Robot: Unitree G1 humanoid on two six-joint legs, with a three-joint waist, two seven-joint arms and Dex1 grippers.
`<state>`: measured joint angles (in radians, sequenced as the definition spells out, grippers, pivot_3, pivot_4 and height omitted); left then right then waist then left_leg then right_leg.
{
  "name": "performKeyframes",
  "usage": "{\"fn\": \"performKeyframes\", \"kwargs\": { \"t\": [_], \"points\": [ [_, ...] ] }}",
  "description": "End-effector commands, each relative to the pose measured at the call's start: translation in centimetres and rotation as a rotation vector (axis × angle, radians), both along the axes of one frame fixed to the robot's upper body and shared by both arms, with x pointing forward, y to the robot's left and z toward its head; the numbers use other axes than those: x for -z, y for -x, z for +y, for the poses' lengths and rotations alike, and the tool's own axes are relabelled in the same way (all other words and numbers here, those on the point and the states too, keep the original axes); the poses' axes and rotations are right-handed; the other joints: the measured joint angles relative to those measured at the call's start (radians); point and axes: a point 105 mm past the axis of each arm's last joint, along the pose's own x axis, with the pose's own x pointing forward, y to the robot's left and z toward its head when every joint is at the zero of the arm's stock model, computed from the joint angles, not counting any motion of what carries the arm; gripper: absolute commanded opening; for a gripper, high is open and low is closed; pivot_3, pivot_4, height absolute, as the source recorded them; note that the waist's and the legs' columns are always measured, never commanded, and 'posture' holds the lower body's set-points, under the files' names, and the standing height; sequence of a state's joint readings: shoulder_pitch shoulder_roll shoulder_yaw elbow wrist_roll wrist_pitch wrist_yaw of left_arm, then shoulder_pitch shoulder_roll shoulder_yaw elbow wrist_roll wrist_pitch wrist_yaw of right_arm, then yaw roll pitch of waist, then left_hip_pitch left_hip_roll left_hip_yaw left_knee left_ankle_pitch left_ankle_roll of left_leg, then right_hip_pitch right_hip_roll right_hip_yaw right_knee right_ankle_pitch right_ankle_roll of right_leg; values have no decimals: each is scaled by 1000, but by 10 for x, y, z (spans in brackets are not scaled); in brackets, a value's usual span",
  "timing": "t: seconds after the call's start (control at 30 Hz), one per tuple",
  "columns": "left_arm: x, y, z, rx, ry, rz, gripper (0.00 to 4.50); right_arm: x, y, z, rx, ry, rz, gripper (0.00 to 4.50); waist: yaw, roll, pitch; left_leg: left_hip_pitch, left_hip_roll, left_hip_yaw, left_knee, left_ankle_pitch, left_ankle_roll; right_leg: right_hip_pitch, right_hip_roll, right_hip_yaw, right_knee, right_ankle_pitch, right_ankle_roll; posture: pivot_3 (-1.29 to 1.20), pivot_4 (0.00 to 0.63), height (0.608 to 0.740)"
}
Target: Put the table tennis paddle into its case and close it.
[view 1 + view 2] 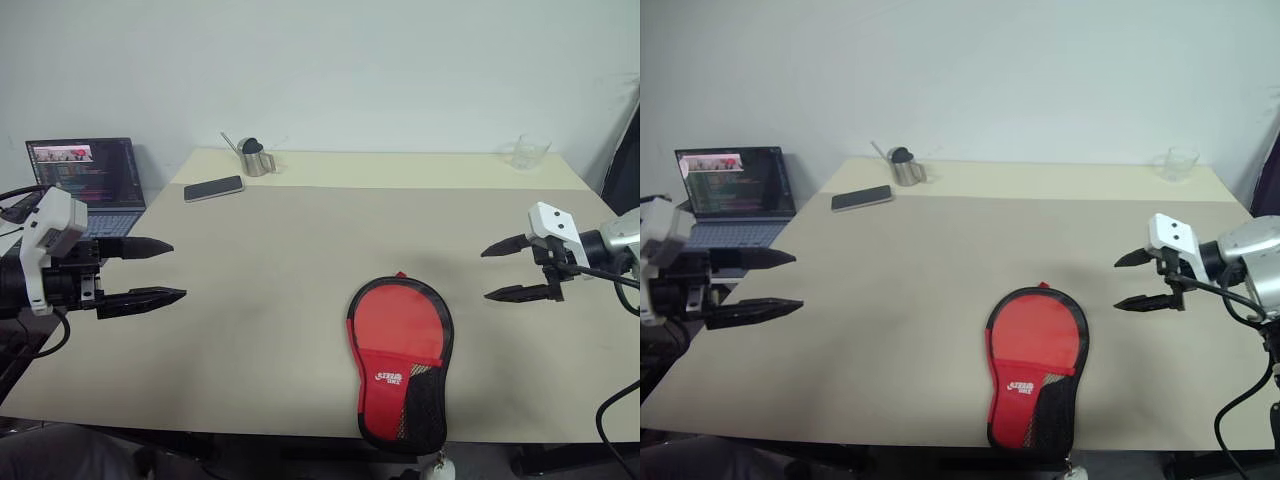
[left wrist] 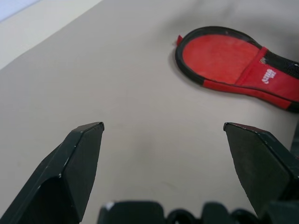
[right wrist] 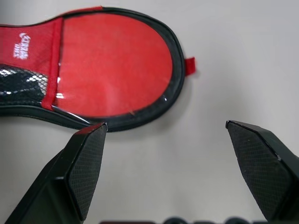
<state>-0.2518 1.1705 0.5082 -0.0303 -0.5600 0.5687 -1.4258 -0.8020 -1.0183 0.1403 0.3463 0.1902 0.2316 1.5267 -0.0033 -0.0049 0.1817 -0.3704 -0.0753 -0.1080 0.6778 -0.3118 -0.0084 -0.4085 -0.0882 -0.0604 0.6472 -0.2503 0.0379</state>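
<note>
Nearest to us the case (image 1: 399, 363) lies flat at the front edge of the desk (image 1: 270, 290), red face up, its black mesh pocket toward the front and a small red tab at its far, rounded end. It looks zipped shut all round, and we cannot tell whether the paddle is inside it.

Going from the left, our left claw (image 1: 150, 272) hangs over the desk's left side with its two black fingers spread wide and nothing between them; the case is well off to its right and nearer the front edge. Behind this claw, off the desk's left edge, an open laptop (image 1: 88, 178) glows. Farther back lie a phone (image 1: 213, 188) and a small metal cup (image 1: 255, 157).

Our right claw (image 1: 508, 269) hovers above the right side, fingers likewise parted and empty, the case near it to the left and lower, untouched. At the far right corner stands a clear cup (image 1: 528, 151).
</note>
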Motion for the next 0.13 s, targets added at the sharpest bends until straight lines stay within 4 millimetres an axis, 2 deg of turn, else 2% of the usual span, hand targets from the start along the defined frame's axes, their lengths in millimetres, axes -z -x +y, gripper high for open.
{"fn": "performKeyframes", "kwargs": {
  "t": [0.03, 0.13],
  "points": [
    [-18, 7, -1, -8, 8, -63, 4500, -13, 7, 12, -82, -12, -17, 4478, 0, 0, 0, 0, 0, 0, 0, 0, 0, 0, 0, 0, 0, 0, 0, 0, 150, 740],
    [-19, 6, 0, -20, 7, -72, 4500, -17, 3, 18, -91, -19, -47, 4478, 0, 0, 0, 0, 0, 0, 0, 0, 0, 0, 0, 0, 0, 0, 0, 0, 150, 740]
  ]
}}
